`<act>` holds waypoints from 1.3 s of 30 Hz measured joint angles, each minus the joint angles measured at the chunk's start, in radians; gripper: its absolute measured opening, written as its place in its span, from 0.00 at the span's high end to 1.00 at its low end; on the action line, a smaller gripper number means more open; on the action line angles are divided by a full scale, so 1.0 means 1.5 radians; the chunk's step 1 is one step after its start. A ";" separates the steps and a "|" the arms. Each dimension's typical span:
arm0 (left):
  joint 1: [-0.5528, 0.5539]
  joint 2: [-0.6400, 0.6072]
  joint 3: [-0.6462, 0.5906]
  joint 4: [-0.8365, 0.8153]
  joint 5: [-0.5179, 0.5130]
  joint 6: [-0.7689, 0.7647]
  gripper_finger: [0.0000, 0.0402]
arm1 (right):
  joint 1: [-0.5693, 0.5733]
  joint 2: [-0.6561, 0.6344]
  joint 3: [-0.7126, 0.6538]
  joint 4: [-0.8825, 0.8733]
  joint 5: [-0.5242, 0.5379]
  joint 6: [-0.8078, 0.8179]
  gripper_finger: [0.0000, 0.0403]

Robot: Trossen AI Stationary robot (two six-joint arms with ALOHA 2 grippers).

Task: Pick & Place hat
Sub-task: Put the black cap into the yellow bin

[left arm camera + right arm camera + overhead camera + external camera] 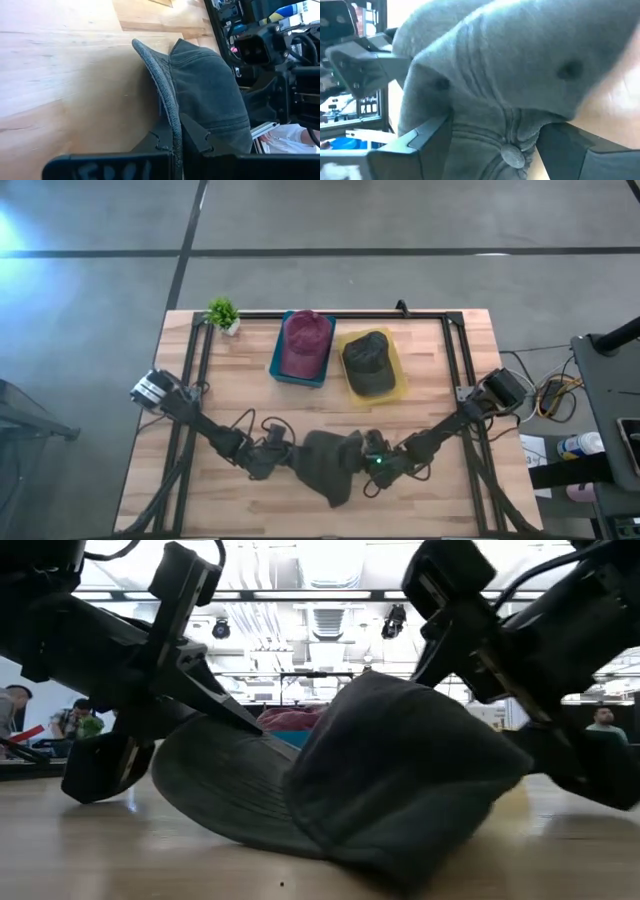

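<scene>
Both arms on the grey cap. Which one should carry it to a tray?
Probably right. The right gripper is closing on the grey cap at its crown; the left gripper pinches only the brim edge. Both trays already hold hats, and the yellow tray lies on the right arm's side.

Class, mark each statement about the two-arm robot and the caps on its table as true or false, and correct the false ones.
1. The left tool grips the grey cap by its brim. True.
2. The blue tray holds a maroon cap. True.
3. The yellow tray holds nothing. False: a dark cap lies in it.
4. The right tool waits far from the grey cap. False: it is closing on the cap's crown.
5. A small green plant stands at the table's far left corner. True.
</scene>
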 joint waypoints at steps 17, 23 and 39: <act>-0.001 -0.018 -0.014 0.006 -0.004 0.028 0.98 | 0.046 -0.013 0.003 0.007 -0.012 -0.079 0.51; -0.001 -0.016 -0.007 0.010 0.020 0.031 0.98 | 0.044 -0.016 0.003 0.027 0.010 -0.103 0.64; -0.003 -0.030 -0.008 0.010 0.059 0.087 0.91 | 0.043 -0.044 0.003 0.031 -0.023 -0.223 0.97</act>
